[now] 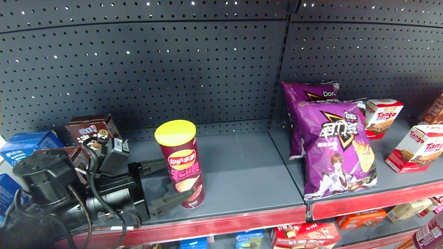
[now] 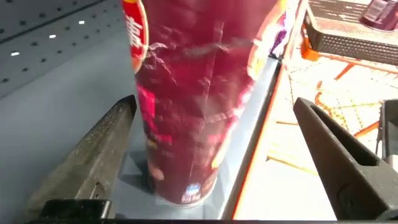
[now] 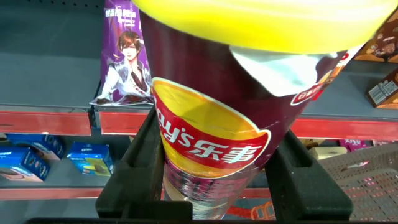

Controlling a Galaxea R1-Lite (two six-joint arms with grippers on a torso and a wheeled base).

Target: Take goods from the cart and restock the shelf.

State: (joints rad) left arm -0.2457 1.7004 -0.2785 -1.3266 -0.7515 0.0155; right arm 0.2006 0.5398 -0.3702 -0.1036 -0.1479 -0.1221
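Observation:
A maroon chips can (image 1: pixel 180 162) with a yellow lid stands upright on the grey shelf (image 1: pixel 242 173), near its red front edge. My left gripper (image 1: pixel 178 178) is open, with one finger on each side of the can's lower half. In the left wrist view the can (image 2: pixel 193 112) stands between the fingers (image 2: pixel 93 162) of the left gripper (image 2: pixel 214 118), with a clear gap on one side. My right gripper (image 3: pixel 217 168) is shut on a second maroon chips can (image 3: pixel 217 143) with a yellow lid, held in front of the shelves.
Two purple chip bags (image 1: pixel 332 145) lean at the shelf's middle right, with red-and-white wafer boxes (image 1: pixel 415 148) beyond them. Brown boxes (image 1: pixel 91 129) and blue boxes (image 1: pixel 29 141) sit at the left. The lower shelves (image 1: pixel 304 235) hold more goods. A grey basket (image 3: pixel 367 180) is below the right gripper.

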